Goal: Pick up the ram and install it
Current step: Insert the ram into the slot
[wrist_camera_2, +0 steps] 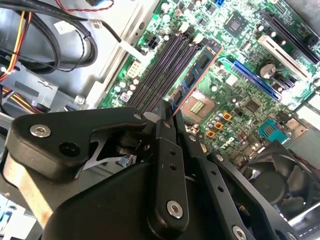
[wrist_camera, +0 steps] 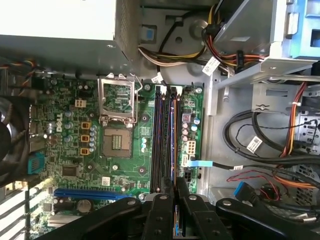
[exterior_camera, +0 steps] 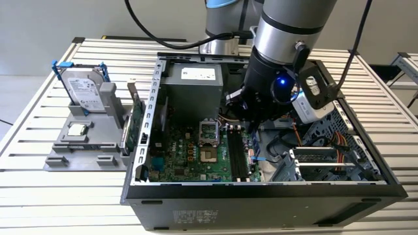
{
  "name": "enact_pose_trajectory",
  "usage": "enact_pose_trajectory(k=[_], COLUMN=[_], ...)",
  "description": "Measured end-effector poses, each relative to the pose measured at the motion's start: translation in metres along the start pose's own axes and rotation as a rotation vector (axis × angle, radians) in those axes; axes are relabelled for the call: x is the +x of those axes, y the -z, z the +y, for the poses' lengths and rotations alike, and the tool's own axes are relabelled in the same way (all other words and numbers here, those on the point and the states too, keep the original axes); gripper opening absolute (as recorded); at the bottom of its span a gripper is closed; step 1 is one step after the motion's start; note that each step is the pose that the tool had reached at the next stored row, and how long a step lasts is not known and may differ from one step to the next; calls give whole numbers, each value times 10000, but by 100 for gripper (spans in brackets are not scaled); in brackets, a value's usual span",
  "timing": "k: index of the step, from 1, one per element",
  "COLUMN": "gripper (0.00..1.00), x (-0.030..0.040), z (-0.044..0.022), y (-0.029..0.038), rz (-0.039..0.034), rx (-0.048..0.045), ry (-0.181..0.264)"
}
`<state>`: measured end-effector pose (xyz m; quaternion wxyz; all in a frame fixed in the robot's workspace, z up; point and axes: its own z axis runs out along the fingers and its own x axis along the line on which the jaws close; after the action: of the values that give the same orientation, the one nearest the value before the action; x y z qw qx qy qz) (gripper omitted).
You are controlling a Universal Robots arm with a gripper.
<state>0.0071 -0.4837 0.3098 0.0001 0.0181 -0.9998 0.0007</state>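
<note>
Slatted table [exterior_camera: 39, 98] carries an open PC case [exterior_camera: 261, 196]. Gripper [wrist_camera_2: 167, 112] sits inside it above the motherboard [wrist_camera: 75, 150], clenched on the ram [wrist_camera_2: 195, 75]. Ram stands edge-on over the memory slots [wrist_camera: 162, 135], beside the CPU socket [wrist_camera: 119, 142].

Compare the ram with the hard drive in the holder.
The ram is slim and dark; the hard drive is broad and silver. The ram is gripped in the claw above the memory slots; the hard drive stands in the grey holder outside the case.
</note>
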Motion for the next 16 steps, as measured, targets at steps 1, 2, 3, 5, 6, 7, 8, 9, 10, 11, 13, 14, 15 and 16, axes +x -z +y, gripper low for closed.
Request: enact_pose_trajectory(k=[1,2,3,5,6,7,8,9,10,11,13,14,15,16], gripper=[0,0,0,0,0,0,0,0,0,0,0,0,0,0], x=[0,0,0,0,0,0,0,0,0,0,0,0,0,0], z=[0,0,0,1,2,3,4,5,5,5,5,5,5,5], y=[-4,-8,-11,-18,-21,-25,-28,-32,-35,-38,-43,-47,-50,-52], rz=[0,0,0,0,1,1,1,1,1,1,1,1,1,1], rx=[4,7,10,17,21,25,30,33,37,40,43,43,43,44], ry=[0,0,0,0,0,0,0,0,0,0,0,0,0,0])
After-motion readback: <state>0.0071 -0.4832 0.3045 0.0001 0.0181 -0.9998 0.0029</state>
